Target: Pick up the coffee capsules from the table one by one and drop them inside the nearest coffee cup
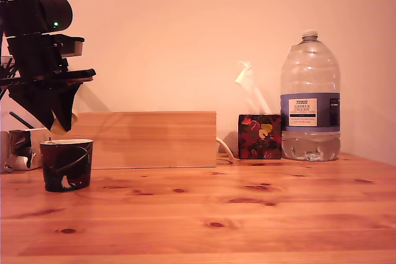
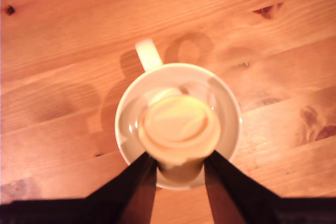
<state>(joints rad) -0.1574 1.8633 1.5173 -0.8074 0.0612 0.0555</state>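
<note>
My gripper (image 1: 62,119) hangs just above the dark coffee cup (image 1: 67,164) at the exterior view's left, shut on a pale yellow-tan coffee capsule (image 1: 64,122). In the wrist view the capsule (image 2: 178,124) sits between the two dark fingers (image 2: 139,182) of the gripper (image 2: 179,158), directly over the cup's pale inside. The cup's light rim (image 2: 122,114) rings the capsule, and a handle-like tab (image 2: 148,53) sticks out from it. A pale shape shows behind the held capsule inside the cup; I cannot tell what it is. The cup stands on the pine table (image 1: 247,214).
A plain light wooden box (image 1: 148,139) stands behind the cup. A floral tissue box (image 1: 260,136) and a large water bottle (image 1: 309,100) are at the back right. A whitish container (image 1: 21,148) sits at the far left edge.
</note>
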